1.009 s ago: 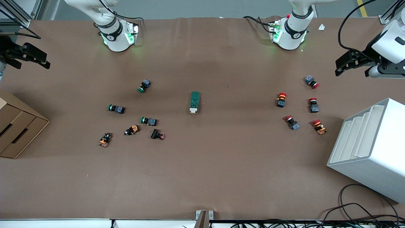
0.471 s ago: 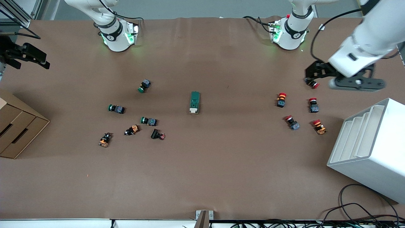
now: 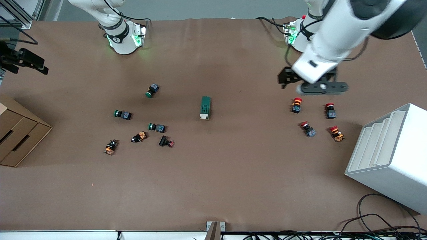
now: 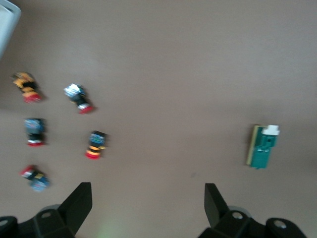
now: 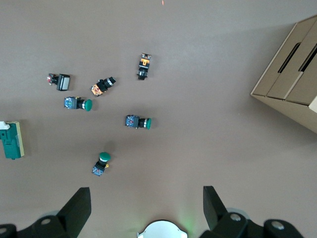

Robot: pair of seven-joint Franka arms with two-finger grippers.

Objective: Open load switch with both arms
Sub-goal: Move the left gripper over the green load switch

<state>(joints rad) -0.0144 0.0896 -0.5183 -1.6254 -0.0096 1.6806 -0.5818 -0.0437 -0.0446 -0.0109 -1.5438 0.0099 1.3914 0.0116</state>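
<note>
The load switch (image 3: 205, 107) is a dark green block with a white toggle at its end nearer the front camera, lying flat at mid-table. It also shows in the left wrist view as the load switch (image 4: 262, 146) and at the rim of the right wrist view as the load switch (image 5: 11, 140). My left gripper (image 3: 286, 78) hangs in the air over bare table between the left arm's base and the red push-buttons; this left gripper (image 4: 147, 193) is open and holds nothing. My right gripper (image 3: 36, 65) hovers at the right arm's end of the table; this right gripper (image 5: 146, 196) is open and holds nothing.
Several red push-buttons (image 3: 297, 105) lie toward the left arm's end, several green and orange push-buttons (image 3: 156, 127) toward the right arm's end. A cardboard drawer box (image 3: 16, 133) and a white slotted rack (image 3: 390, 156) stand at the two ends. Cables (image 3: 373, 223) trail at the front edge.
The left arm has swung in from its end of the table toward the middle, passing over the red push-buttons. The right gripper has drifted slightly outward. The load switch has not moved.
</note>
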